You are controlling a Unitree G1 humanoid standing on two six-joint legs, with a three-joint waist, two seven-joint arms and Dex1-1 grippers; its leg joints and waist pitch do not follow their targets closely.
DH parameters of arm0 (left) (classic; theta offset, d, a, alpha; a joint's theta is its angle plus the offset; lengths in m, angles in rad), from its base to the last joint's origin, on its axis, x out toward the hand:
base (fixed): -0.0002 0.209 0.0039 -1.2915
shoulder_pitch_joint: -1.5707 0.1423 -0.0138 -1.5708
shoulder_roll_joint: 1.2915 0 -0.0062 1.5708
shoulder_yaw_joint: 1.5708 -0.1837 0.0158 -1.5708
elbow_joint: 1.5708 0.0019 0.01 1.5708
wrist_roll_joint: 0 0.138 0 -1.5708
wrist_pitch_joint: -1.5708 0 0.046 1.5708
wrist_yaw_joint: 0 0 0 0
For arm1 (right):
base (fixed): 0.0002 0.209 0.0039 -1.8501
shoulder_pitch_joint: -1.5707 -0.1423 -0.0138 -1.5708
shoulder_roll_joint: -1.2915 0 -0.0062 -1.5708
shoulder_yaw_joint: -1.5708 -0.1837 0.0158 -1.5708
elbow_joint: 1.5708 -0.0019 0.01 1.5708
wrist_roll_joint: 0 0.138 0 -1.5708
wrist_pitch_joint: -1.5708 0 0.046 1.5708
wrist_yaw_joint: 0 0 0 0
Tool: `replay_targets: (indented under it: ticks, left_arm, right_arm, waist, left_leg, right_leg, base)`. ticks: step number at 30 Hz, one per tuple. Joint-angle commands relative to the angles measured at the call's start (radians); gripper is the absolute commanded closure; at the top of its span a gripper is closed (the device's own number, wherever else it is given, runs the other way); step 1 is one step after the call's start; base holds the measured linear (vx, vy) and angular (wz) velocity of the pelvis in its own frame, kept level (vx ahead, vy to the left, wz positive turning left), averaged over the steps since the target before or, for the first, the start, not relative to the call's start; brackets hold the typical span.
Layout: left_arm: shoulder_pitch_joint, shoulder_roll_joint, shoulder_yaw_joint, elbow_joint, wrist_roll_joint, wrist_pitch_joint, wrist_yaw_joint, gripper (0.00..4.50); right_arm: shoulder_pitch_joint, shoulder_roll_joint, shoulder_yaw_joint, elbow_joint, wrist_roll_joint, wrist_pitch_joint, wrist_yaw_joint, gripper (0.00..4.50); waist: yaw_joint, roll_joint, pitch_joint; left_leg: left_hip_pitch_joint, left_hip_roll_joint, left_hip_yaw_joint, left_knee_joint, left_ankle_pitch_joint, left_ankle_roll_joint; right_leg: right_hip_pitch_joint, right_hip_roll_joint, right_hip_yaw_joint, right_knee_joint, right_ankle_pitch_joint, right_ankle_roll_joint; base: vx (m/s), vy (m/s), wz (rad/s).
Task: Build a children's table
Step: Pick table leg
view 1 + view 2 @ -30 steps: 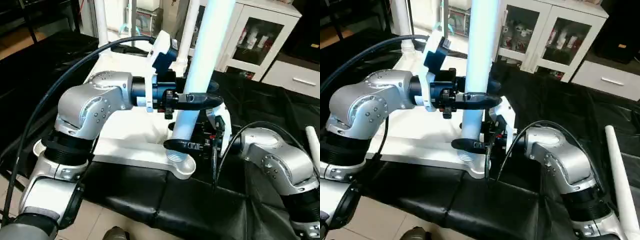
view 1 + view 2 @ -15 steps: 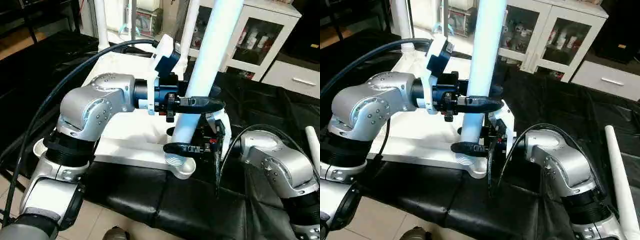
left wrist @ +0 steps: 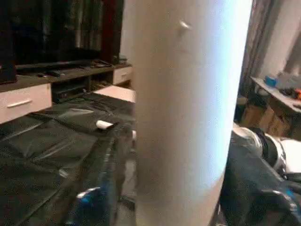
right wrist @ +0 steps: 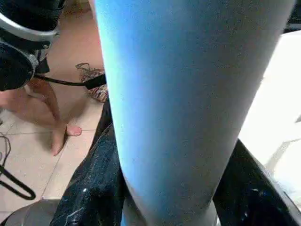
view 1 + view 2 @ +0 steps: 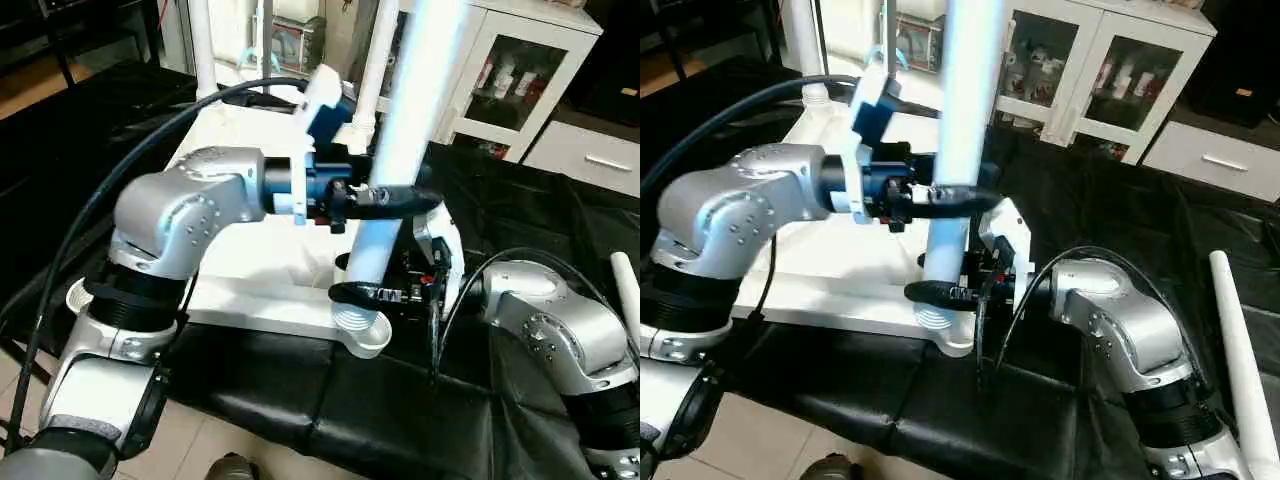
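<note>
The children's table top lies upside down on black cloth. A white leg stands upright with its threaded foot just above the near right corner socket. My left gripper reaches in from the left at mid height. Its fingers are open around the leg, with a small gap on one side. Just above the socket my right gripper is shut on the same leg, and the tube sits tight between its fingers. Two more legs stand in the far corners.
A loose white leg lies on the black cloth at the right. A white cabinet with glass doors stands behind. My left arm's thick black cable arcs over the table. A person's bare foot is on the floor nearby.
The leg leaned to the right half a second ago and is back nearly upright. My left gripper's fingers have spread a little off the tube. The right gripper stays low on the leg.
</note>
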State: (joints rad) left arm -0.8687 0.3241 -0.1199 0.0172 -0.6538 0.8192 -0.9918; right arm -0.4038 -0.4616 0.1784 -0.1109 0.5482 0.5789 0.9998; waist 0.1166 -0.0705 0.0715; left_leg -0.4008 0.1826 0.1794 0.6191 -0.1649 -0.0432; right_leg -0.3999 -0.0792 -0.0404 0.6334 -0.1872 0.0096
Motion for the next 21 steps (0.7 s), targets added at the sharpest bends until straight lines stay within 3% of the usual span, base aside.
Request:
replay_targets:
  ticks: [1, 2, 4, 5, 10, 12, 14, 18, 21]
  left_arm:
    - [-0.028, -0.006, 0.013, 0.002, -0.028, 0.029, 0.011, 1.43]
    - [-0.029, -0.006, 0.013, 0.002, -0.029, 0.030, 0.010, 1.14]
    - [-0.030, -0.006, 0.014, 0.001, -0.032, 0.033, 0.010, 1.10]
    - [-0.035, -0.016, 0.035, -0.001, -0.051, 0.056, 0.018, 1.10]
    - [-0.044, -0.028, 0.081, -0.011, -0.103, 0.086, 0.027, 0.70]
    - [-0.031, -0.022, 0.109, -0.034, -0.143, 0.091, 0.015, 0.53]
    - [-0.025, -0.017, 0.113, -0.036, -0.144, 0.093, 0.013, 0.27]
    - [0.004, 0.001, 0.099, -0.011, -0.062, 0.015, 0.016, 0.03]
    - [-0.005, -0.027, 0.159, 0.032, -0.098, 0.015, 0.057, 0.00]
  right_arm:
    - [-0.013, 0.002, -0.038, 0.004, 0.011, -0.004, -0.011, 2.57]
    - [-0.013, 0.002, -0.038, 0.004, 0.011, -0.004, -0.011, 2.57]
    - [-0.014, 0.005, -0.040, 0.004, 0.013, -0.004, -0.013, 2.57]
    - [-0.021, 0.019, -0.048, 0.008, 0.012, -0.012, -0.028, 2.57]
    - [-0.034, 0.033, -0.082, 0.019, 0.017, -0.022, -0.054, 2.57]
    - [-0.043, 0.024, -0.148, 0.025, 0.066, -0.005, -0.057, 2.57]
    - [-0.047, 0.021, -0.169, 0.027, 0.085, 0.005, -0.059, 2.57]
    - [-0.023, -0.003, -0.198, -0.005, 0.102, 0.014, -0.049, 2.57]
    - [-0.004, -0.004, -0.228, -0.039, 0.139, 0.038, -0.053, 2.57]
  waist:
    - [0.002, 0.013, -0.081]
    - [0.002, 0.012, -0.081]
    - [0.003, 0.013, -0.081]
    - [0.002, 0.021, -0.081]
    - [0.002, 0.018, -0.081]
    - [0.005, 0.015, -0.082]
    - [0.005, 0.019, -0.082]
    - [0.008, 0.019, -0.081]
    - [0.008, 0.019, -0.082]
  left_leg:
    - [0.037, 0.042, -0.013, -0.081, -0.213, -0.063]
    - [0.036, 0.041, -0.013, -0.081, -0.214, -0.062]
    - [0.037, 0.042, -0.013, -0.081, -0.213, -0.063]
    - [0.036, 0.042, -0.014, -0.082, -0.212, -0.067]
    - [0.037, 0.040, -0.013, -0.081, -0.216, -0.069]
    - [0.039, 0.041, -0.012, -0.081, -0.223, -0.067]
    - [0.039, 0.041, -0.014, -0.081, -0.225, -0.064]
    - [0.038, 0.041, -0.013, -0.082, -0.218, -0.065]
    - [0.037, 0.040, -0.013, -0.081, -0.213, -0.060]
  right_leg:
    - [0.041, -0.061, 0.031, -0.061, -0.129, -0.223]
    - [0.041, -0.061, 0.031, -0.063, -0.132, -0.222]
    - [0.040, -0.061, 0.031, -0.062, -0.130, -0.223]
    - [0.041, -0.060, 0.031, -0.060, -0.120, -0.224]
    - [0.041, -0.059, 0.030, -0.060, -0.105, -0.235]
    - [0.042, -0.060, 0.030, -0.061, -0.109, -0.236]
    - [0.042, -0.059, 0.029, -0.060, -0.116, -0.231]
    - [0.043, -0.059, 0.030, -0.064, -0.116, -0.220]
    - [0.044, -0.059, 0.030, -0.063, -0.112, -0.217]
  base:
    - [0.000, 0.000, 0.00]
    - [0.000, 0.000, 0.00]
    - [0.000, 0.000, 0.00]
    - [0.000, 0.000, 0.00]
    - [0.000, 0.000, 0.00]
    - [0.000, 0.000, 0.00]
    - [0.000, 0.000, 0.00]
    - [0.000, 0.000, 0.00]
    - [0.000, 0.000, 0.00]
